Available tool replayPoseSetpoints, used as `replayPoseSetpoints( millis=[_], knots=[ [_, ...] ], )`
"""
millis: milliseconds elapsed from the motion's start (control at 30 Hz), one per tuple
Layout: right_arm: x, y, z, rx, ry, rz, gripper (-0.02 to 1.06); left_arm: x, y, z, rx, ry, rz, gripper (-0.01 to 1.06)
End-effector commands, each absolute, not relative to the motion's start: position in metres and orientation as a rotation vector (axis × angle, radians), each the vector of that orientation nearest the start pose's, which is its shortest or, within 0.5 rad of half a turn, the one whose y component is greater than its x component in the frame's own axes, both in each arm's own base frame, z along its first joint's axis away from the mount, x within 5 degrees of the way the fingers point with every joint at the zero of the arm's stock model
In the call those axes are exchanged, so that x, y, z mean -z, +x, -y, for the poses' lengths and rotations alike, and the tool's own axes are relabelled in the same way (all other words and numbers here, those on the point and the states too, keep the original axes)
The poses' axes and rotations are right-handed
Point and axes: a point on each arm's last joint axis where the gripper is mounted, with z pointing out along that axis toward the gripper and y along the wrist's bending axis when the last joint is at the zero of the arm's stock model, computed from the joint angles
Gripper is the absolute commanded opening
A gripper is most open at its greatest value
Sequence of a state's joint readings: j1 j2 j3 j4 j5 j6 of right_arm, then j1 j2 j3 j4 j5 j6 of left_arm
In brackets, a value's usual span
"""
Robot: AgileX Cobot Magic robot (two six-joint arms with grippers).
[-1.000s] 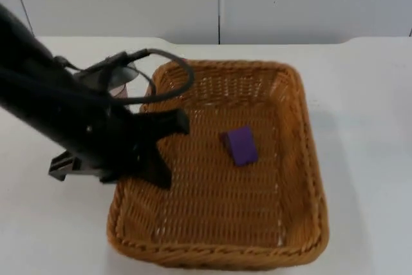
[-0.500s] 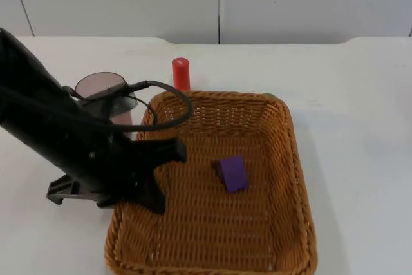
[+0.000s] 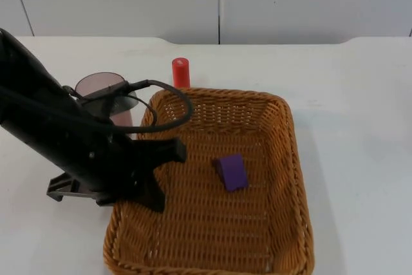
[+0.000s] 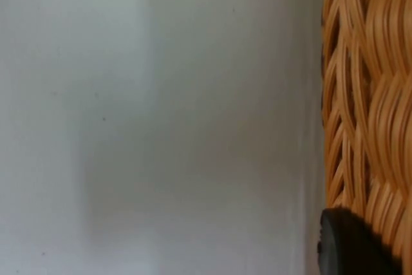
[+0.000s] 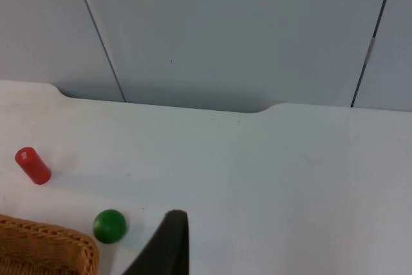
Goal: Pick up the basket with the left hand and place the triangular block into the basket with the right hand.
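One purple triangular block (image 3: 231, 172) lies inside the basket (image 3: 293, 159), whose left rim the left tool (image 3: 151, 175) clamps.

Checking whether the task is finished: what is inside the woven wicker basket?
Inside the woven wicker basket lies a purple triangular block. The left gripper at its left rim covers part of the floor there.

Basket (image 3: 283, 178) on table (image 3: 360, 133), near centre. Triangular block (image 3: 231, 172) inside basket, mid-floor. Left claw (image 3: 145, 175) at basket's left rim. Cylinder (image 3: 181, 72) just behind basket's far-left corner; cup (image 3: 103, 91) left of cylinder. Ball (image 5: 109, 225) beside basket's far corner.
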State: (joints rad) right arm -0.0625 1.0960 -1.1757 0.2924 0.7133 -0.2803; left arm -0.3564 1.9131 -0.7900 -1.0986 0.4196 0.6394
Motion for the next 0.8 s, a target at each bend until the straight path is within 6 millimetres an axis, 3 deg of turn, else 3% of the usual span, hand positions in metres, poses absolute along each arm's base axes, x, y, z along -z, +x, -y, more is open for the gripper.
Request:
replayPoseSetpoints(
  millis=[0,767],
  knots=[
    [-0.4117,0.2248,-0.0017,-0.113,-0.115,-2.077,1.05,-0.0944,0.2753,0.1392,0.7,-0.007,-2.884,0.0],
    [-0.4117,0.2248,-0.0017,-0.107,-0.124,-2.076,1.05,-0.0946,0.2741,0.1389,0.702,-0.058,-2.904,0.0]
  ],
)
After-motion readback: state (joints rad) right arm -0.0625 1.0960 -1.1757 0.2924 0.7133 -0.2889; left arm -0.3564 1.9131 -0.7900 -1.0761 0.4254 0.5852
